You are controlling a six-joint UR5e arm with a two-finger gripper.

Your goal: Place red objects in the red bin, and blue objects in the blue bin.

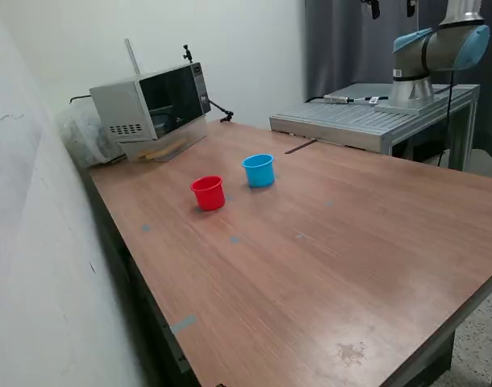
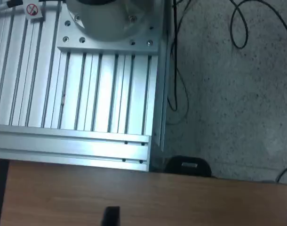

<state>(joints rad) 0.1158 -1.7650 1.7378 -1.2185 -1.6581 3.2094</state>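
Observation:
The red cup (image 1: 208,193) and the light blue cup (image 1: 259,170) stand upright side by side on the brown table (image 1: 335,266), the red one toward the exterior view's left. No red or dark blue cubes show in either view. My gripper (image 1: 391,6) is high up at the back, above the arm's aluminium mount, far from both cups. In the wrist view the gripper (image 2: 201,219) shows only two dark fingertips (image 2: 110,216) set wide apart with nothing between them. It looks down on the mount and the table's edge.
A microwave (image 1: 153,103) stands at the table's back corner by the wall. The arm's base (image 1: 413,89) sits on a ribbed aluminium mount (image 1: 351,121) (image 2: 77,103) next to the table. Cables (image 2: 176,84) lie on the speckled floor beside it.

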